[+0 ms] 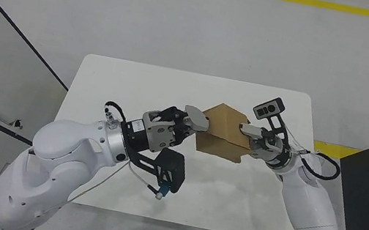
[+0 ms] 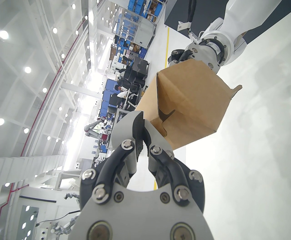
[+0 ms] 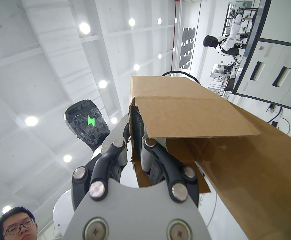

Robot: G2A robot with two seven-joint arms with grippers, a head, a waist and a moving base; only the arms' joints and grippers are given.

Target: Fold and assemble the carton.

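Hanging above the counter's (image 1: 122, 89) middle, the carton (image 1: 225, 131) is already squared up, one end seemingly tucked; flaps beside the right end effector (image 1: 247, 132), which clamps a wall, stand open. The left end effector (image 1: 198, 120) is closed, touching its corner.

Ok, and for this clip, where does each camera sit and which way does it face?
Top view: above the arms, looking down at the table; both arms show, carton between them.
Left wrist view: on the left wrist, looking along the left hand to the carton, the right arm beyond.
Right wrist view: on the right wrist, looking upward along the right hand, clamped on the carton's edge.
Shared: all three show the carton.
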